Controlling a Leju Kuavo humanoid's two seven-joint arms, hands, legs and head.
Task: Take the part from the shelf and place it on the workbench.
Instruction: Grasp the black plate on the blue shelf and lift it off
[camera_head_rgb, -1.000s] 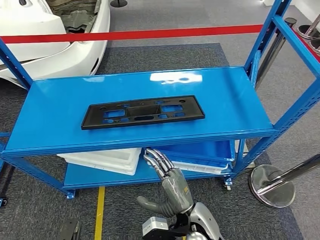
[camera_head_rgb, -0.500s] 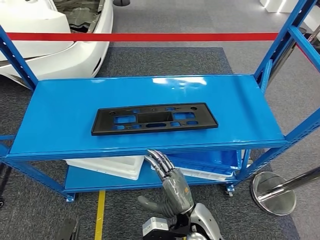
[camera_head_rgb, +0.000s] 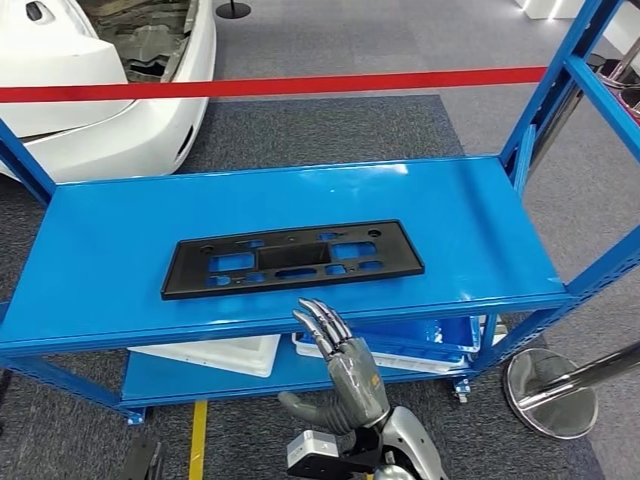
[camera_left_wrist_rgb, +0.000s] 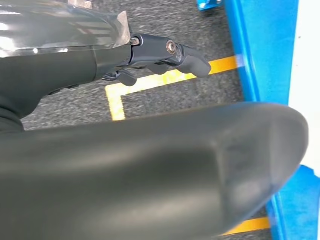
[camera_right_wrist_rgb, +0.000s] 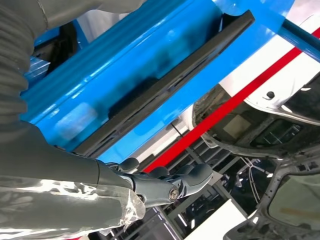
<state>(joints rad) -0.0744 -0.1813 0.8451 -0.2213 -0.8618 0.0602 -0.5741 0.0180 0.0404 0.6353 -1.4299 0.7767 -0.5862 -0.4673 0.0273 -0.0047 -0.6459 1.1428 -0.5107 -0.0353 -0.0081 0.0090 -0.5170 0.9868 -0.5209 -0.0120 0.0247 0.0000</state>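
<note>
The part is a long flat black plastic panel (camera_head_rgb: 293, 258) with several cut-outs. It lies flat on the top board of the blue shelf (camera_head_rgb: 468, 220), near the front edge. My right hand (camera_head_rgb: 343, 370) is raised in front of the shelf, below the part, with its fingers stretched toward the front edge and nothing in them. The right wrist view shows the same hand (camera_right_wrist_rgb: 151, 182) with its fingers apart, and the part (camera_right_wrist_rgb: 170, 85) lies beyond them. My left hand (camera_left_wrist_rgb: 151, 165) hangs low over the floor beside the shelf's foot, holding nothing.
A white car body (camera_head_rgb: 113, 110) stands behind the shelf at the back left, behind a red barrier tape (camera_head_rgb: 302, 85). White trays (camera_head_rgb: 219, 352) lie on the lower board. Blue uprights (camera_head_rgb: 596, 90) rise at the right, with a chrome stanchion base (camera_head_rgb: 547, 390) nearby. A yellow line (camera_head_rgb: 198, 440) marks the floor.
The whole picture has shifted, so the camera has moved; the shelf's front edge now sits lower and nearer. My right hand stays raised and holds nothing, its fingertips now at the edge.
</note>
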